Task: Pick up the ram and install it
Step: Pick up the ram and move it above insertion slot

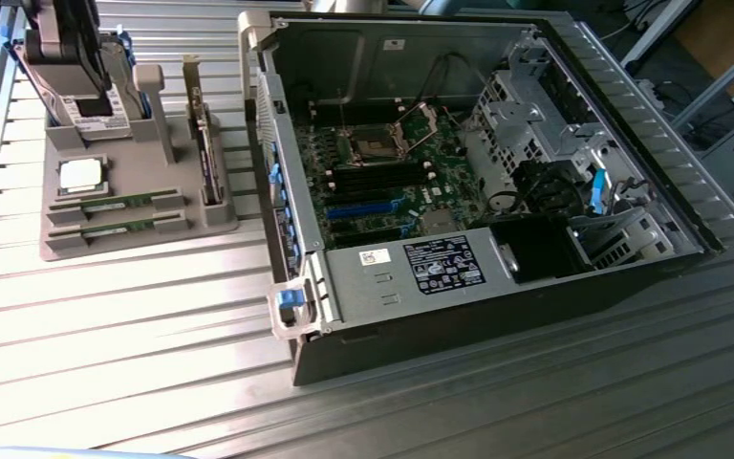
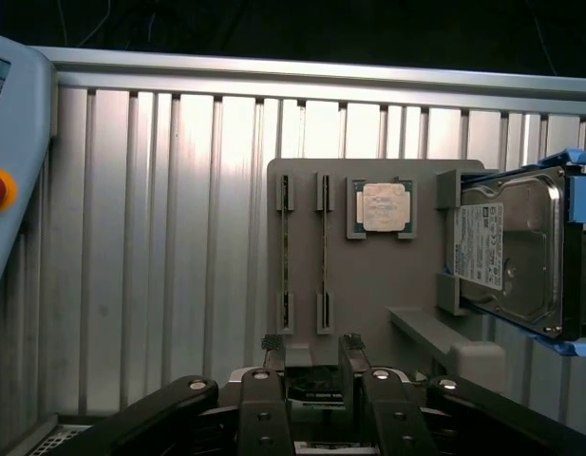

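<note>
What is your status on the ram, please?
Tool open, empty, above the holder. Both ram sticks in holder slots, untouched. Processor beside them, apart.

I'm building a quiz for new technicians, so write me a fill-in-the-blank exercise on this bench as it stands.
1. The gray holder carries ___ ram sticks.
2. The claw is ___ and grips nothing.
3. The processor chip lies between the ram sticks and the ___.
4. In the exterior view, the computer case lies to the holder's ___.
Missing words: two; open; hard drive; right.
</note>
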You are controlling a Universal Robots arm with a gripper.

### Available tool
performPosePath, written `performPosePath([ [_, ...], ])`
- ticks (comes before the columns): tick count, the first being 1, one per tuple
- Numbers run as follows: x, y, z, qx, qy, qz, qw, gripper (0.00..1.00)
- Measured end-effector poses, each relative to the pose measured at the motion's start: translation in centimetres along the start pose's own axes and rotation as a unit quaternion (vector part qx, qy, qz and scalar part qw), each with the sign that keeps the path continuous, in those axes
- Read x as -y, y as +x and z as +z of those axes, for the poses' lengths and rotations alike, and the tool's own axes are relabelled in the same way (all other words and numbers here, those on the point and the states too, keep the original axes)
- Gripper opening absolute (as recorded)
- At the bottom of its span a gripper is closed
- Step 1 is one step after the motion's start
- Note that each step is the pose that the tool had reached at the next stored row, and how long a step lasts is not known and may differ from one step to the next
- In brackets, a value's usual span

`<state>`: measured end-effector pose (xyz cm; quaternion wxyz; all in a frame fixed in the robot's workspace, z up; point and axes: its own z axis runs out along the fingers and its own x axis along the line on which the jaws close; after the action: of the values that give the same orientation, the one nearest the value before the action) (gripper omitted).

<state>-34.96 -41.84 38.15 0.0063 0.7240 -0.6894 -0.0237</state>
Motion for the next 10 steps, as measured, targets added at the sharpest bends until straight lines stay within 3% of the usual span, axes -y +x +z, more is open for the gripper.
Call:
performPosePath([
  [10, -0.04, 0.00, 0.18, 0.0000, 0.0000, 0.000, 1.0000, 0.36],
])
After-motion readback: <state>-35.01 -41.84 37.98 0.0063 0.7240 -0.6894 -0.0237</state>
